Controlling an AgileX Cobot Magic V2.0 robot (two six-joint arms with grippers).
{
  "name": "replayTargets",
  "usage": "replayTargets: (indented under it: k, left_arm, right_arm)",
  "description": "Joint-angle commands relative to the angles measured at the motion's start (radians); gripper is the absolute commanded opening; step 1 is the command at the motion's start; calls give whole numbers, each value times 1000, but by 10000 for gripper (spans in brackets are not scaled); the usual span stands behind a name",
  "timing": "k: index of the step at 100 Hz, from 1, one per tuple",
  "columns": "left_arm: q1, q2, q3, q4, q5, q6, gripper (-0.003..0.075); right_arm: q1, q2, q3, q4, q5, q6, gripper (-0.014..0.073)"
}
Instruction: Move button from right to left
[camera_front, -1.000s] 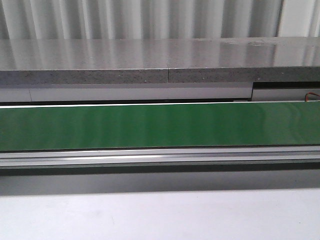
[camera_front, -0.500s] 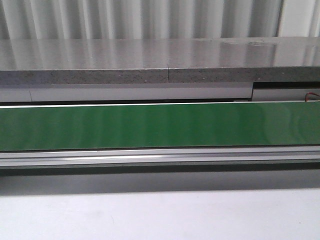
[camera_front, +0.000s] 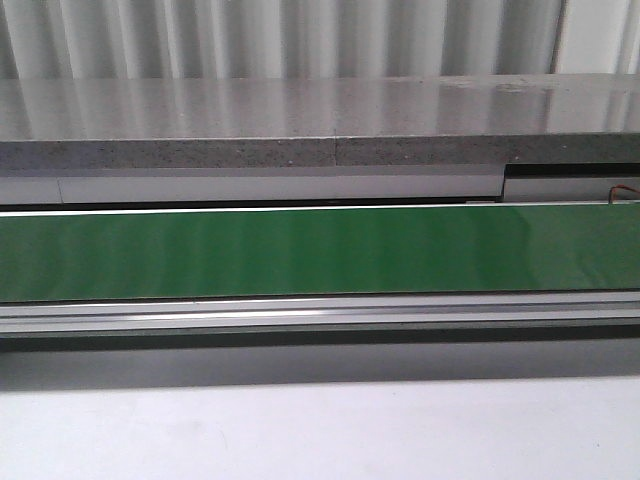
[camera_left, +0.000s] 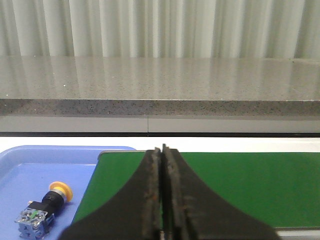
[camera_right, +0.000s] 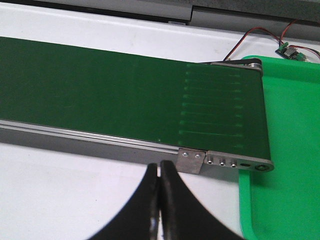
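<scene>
The button (camera_left: 44, 210), with a yellow-orange cap, black collar and clear contact block, lies on its side in a blue tray (camera_left: 30, 170) in the left wrist view, beside the end of the green belt (camera_left: 240, 180). My left gripper (camera_left: 161, 149) is shut and empty, above the belt's end and apart from the button. My right gripper (camera_right: 160, 165) is shut and empty, over the white table in front of the belt's other end (camera_right: 150, 100). The front view shows the belt (camera_front: 320, 250) bare, with no button and no gripper in it.
A green tray (camera_right: 285, 150) stands past the belt's end in the right wrist view, with a small circuit board and red wires (camera_right: 287, 49) behind it. A grey stone shelf (camera_front: 320, 120) runs behind the belt. A metal rail (camera_front: 320, 315) edges the belt's front.
</scene>
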Motion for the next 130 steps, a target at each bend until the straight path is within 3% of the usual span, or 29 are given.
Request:
replayTargets:
  k: [1,65,84,94,112,130]
  left_arm:
    - [-4,-33,25,-9,-72,-9,-20]
    - [-4,-33,25,-9,-72,-9,-20]
    - [-4,-33,25,-9,-72,-9,-20]
    - [-4,-33,25,-9,-72,-9,-20]
    - [-4,-33,25,-9,-72,-9,-20]
    - [-4,-33,25,-9,-72,-9,-20]
  right_arm:
    - [-1,4,-26,-1,-65,-9,-68]
    - [-1,4,-26,-3,-68,-9,-68]
    - [-1,-27,-8,-10,-168,-5,-68]
    - [-1,-94,53,-48,-263,44,-68]
    - [0,-257,214,-188,-372,259,-68]
    - [0,-425,364,-199,-458,295,-68]
